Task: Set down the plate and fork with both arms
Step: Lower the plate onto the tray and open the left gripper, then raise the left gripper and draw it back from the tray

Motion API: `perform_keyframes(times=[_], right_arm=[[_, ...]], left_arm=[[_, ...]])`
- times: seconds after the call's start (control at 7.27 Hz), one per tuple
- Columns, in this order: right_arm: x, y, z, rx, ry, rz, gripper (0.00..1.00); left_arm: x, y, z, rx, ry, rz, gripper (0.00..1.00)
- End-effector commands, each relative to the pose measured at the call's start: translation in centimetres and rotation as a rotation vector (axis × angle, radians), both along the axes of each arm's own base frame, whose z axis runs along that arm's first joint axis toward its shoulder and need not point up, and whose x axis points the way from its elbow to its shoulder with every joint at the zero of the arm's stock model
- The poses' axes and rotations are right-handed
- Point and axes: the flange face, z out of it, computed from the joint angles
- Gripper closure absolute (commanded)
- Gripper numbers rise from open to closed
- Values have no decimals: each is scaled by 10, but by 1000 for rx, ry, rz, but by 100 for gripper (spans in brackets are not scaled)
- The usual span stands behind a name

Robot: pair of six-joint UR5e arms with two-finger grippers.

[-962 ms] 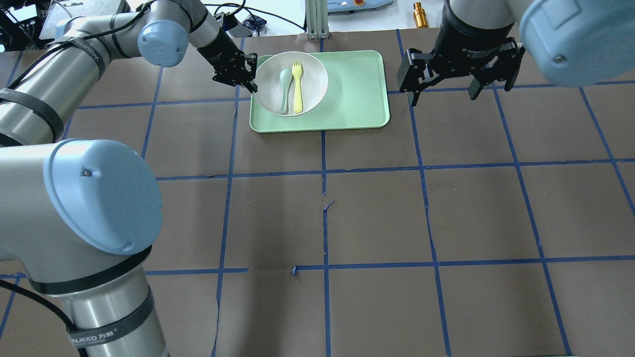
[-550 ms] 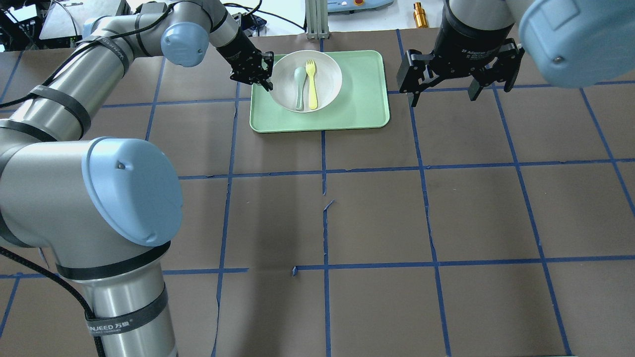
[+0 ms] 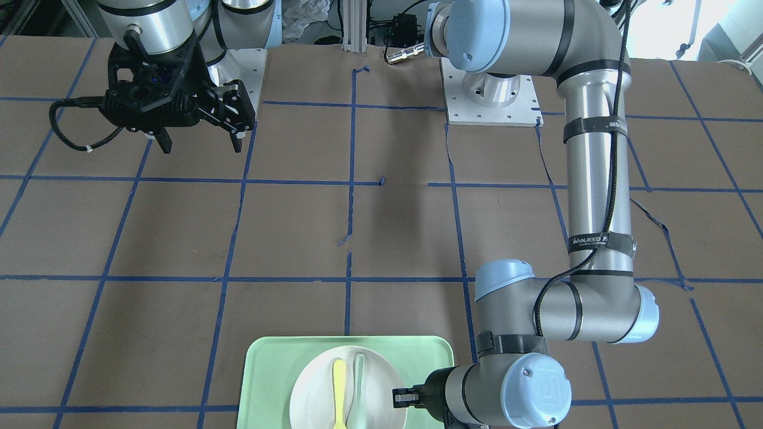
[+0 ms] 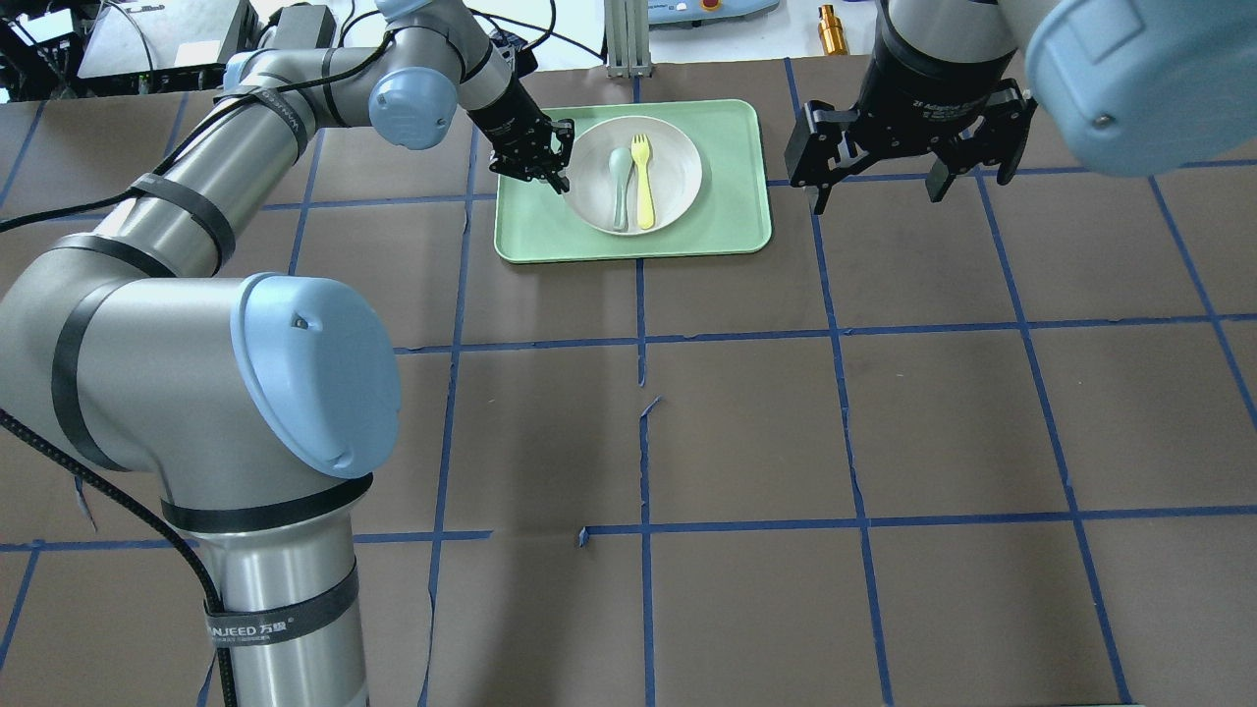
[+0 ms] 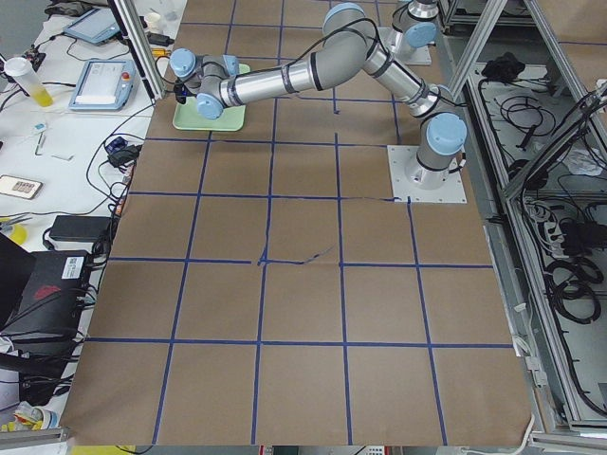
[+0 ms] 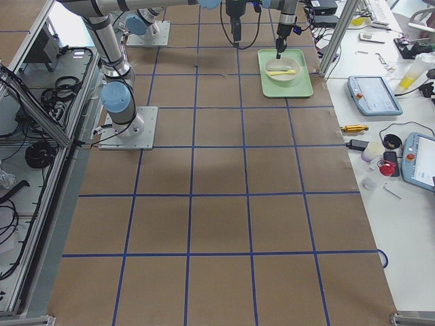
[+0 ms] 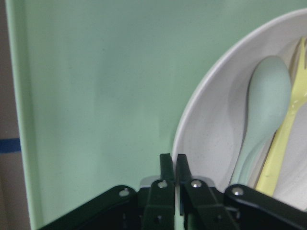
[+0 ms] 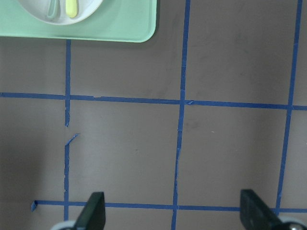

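Observation:
The off-white plate (image 4: 678,157) is over the middle of the mint-green tray (image 4: 732,211). The pale-yellow fork (image 4: 643,182) lies in it beside a grey-green spoon (image 4: 619,187). My left gripper (image 4: 558,177) is shut on the plate's left rim. The left wrist view shows its fingers (image 7: 166,165) pinched together on the rim (image 7: 192,120). I cannot tell whether the plate touches the tray. My right gripper (image 4: 877,194) is open and empty, above the table to the right of the tray. Its wrist view shows the plate (image 8: 86,12) at the top left.
The table is brown with blue tape lines (image 4: 643,339). The tray sits at its far edge. Beyond that edge are an aluminium post (image 4: 628,39), cables and a brass part (image 4: 833,29). In the front-facing view the left arm's elbow (image 3: 596,316) stands over the table near the tray (image 3: 268,369).
My left gripper has moved right with the plate, from the tray's left edge to its middle. Fork and spoon rode along in the plate. The right gripper has stayed where it was.

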Motion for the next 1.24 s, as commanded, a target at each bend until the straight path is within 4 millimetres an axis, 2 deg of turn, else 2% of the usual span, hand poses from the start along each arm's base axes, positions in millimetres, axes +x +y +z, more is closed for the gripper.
perform_keyframes(times=[0.0,0.14,0.28,0.41,0.55,0.69,1.1], right_arm=[[0,0,0,1,0,0,0],[0,0,0,1,2,0,0],[0,0,0,1,2,0,0],[0,0,0,-1,1,0,0],[0,0,0,1,3,0,0],[0,0,0,-1,3,0,0],[0,0,0,1,3,0,0]], left_arm=[[-2,-6,2,-63,5,5,68],[-2,-6,5,-84,10,-12,36],[-2,-5,9,-89,10,-13,32],[-1,0,27,-99,6,-15,25],[5,22,49,-43,-14,-10,24],[17,48,77,-26,-63,-5,17],[60,170,143,-26,-343,-94,0]])
